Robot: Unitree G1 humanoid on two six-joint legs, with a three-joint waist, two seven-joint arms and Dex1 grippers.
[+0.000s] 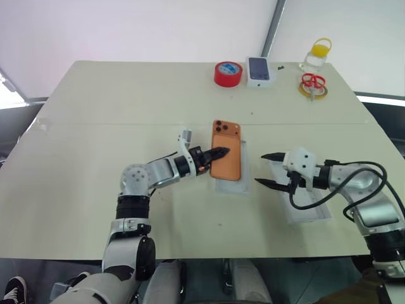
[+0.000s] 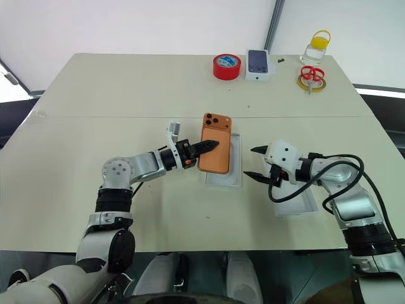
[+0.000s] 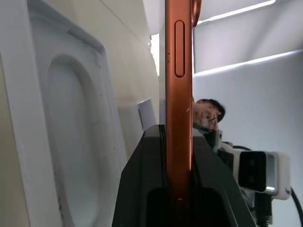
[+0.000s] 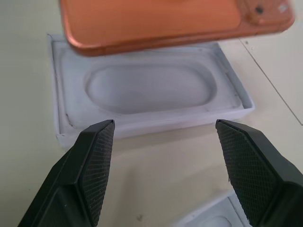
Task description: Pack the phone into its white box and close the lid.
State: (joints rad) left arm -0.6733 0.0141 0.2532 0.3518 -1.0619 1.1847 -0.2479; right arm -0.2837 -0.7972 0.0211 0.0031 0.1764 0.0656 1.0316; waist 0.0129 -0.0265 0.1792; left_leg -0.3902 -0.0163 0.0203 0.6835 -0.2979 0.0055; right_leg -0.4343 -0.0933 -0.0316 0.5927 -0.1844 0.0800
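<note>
Phone [image 1: 226, 151], orange, back up, was held edge-on by left end effector [image 1: 217, 154], clenched on its long side, hovering over white box [image 1: 242, 185] w/ oval-recess insert; it read as a stiff, slick, glass-backed slab, so pinching the flat front and back looked safest, grip approx mid-length. Right end effector [image 1: 271, 170] was released, fingers spread, just beside the box, w/ the lid [image 1: 310, 212] under that arm near the counter [image 1: 95, 126] front edge. Plenty of open room all round; red tape roll [image 1: 228, 73], small printed box [image 1: 259, 71] and scissors [image 1: 312, 82] sat well apart at the far edge.

Red tape roll [image 1: 228, 74], scissors [image 1: 312, 81], bottle [image 1: 316, 55]
</note>
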